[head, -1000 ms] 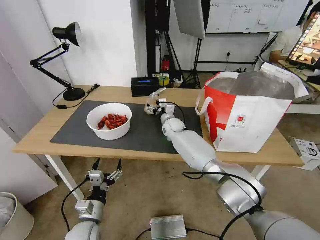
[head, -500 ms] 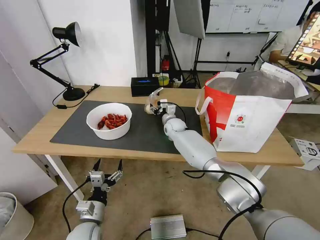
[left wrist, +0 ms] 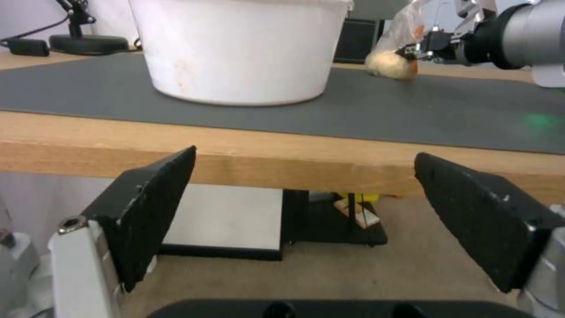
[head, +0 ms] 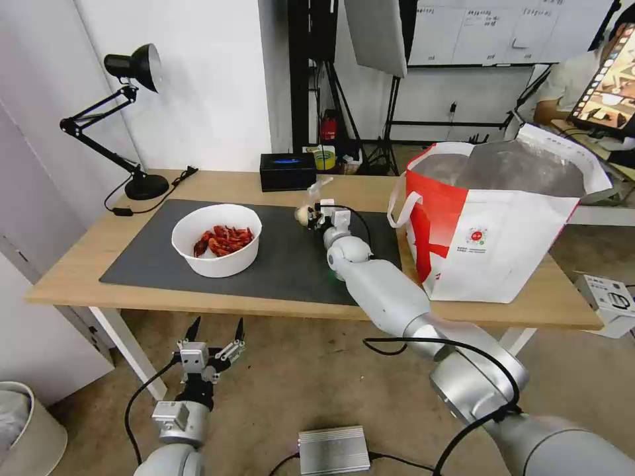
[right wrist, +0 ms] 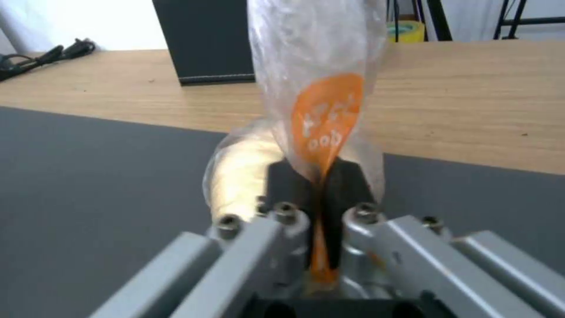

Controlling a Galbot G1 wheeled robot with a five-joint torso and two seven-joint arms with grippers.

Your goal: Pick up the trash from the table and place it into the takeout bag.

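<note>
Right gripper (head: 316,215): sitting mid-frame over the mat, pads pinching the knotted clear bag (head: 305,210).
Left gripper (head: 211,332): hanging at lower left below the table (head: 370,192) edge, fingers spread wide, holding nothing.
Bowl of shells (head: 217,239): resting left of centre.
Takeout bag (head: 489,218): standing open at right.

black desk lamp (head: 126,119) and black box (head: 287,171) behind the mat.

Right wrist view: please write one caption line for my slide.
Right gripper shut on the clear bag, above the grey mat on the table.
</note>
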